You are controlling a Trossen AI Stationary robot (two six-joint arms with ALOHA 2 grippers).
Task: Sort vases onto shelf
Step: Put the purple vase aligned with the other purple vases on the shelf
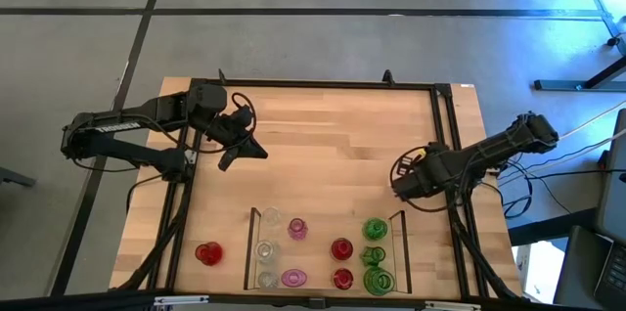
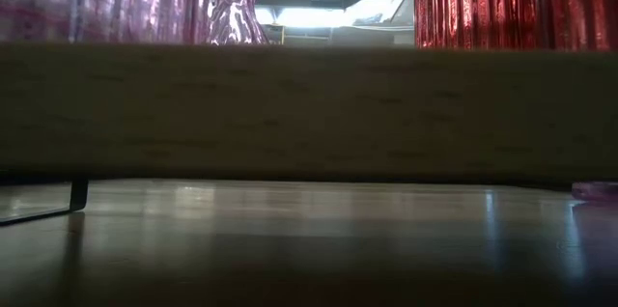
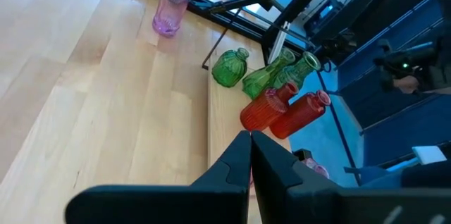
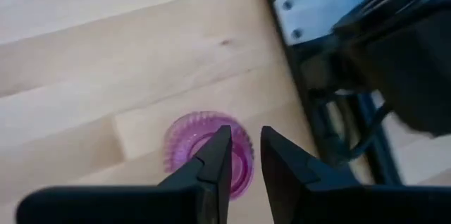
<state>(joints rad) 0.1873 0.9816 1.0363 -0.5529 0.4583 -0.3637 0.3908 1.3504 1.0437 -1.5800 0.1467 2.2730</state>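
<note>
The shelf (image 1: 252, 252) lies at the table's near edge. Several vases stand in it in columns: clear (image 1: 264, 250), pink (image 1: 297, 228), red (image 1: 341, 248) and green (image 1: 375, 228). Another pink vase (image 3: 169, 13) stands by its base on the table beyond the shelf's right end. My right gripper (image 4: 245, 131) points down over this pink vase (image 4: 204, 153) with its fingers a little apart. One finger (image 4: 215, 160) hides the vase's neck. My left gripper (image 3: 250, 136) hangs shut and holds nothing above the table's far left (image 1: 259, 152). My right gripper comes at the pink vase from above, pointing steeply down. One finger covers the vase's middle, and the vase's side (image 4: 244, 157) shows in the gap between the fingers. I cannot tell whether a finger touches the vase.
A lone red vase (image 1: 207, 252) stands on the table left of the shelf. A black frame (image 1: 313, 84) runs round the tabletop, and its right rail (image 4: 303, 111) is close to my right gripper. Bare wood (image 1: 333, 145) lies between the two arms.
</note>
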